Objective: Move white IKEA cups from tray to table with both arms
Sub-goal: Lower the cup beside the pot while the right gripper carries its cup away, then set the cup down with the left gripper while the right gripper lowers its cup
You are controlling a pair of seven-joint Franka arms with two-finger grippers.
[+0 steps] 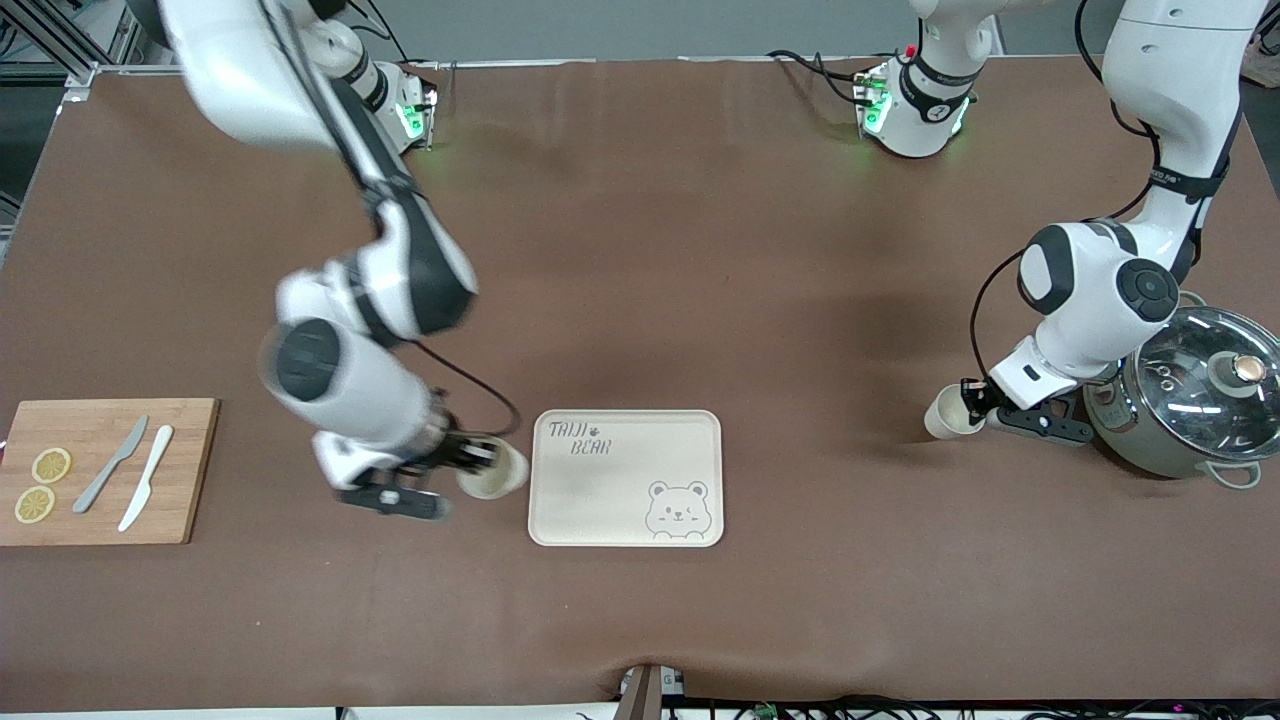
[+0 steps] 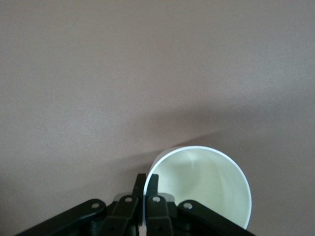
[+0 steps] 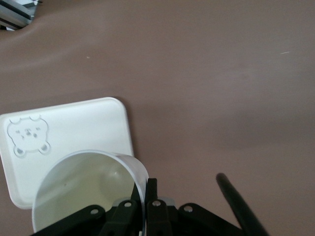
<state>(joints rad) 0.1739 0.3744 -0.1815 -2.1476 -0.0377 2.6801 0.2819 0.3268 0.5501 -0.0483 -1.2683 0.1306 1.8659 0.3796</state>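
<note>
My right gripper (image 1: 478, 458) is shut on the rim of one white cup (image 1: 493, 471) and holds it tilted in the air beside the cream bear-printed tray (image 1: 626, 490), at its edge toward the right arm's end. In the right wrist view the fingers (image 3: 151, 186) pinch the cup's wall (image 3: 83, 191), with the tray (image 3: 74, 132) below. My left gripper (image 1: 975, 403) is shut on the rim of the other white cup (image 1: 947, 414) over bare table next to the pot. In the left wrist view its fingers (image 2: 152, 181) clamp the cup's rim (image 2: 204, 182).
A steel pot with a glass lid (image 1: 1195, 390) stands at the left arm's end, close to the left gripper. A wooden cutting board (image 1: 105, 470) with two lemon slices, a grey knife and a white knife lies at the right arm's end.
</note>
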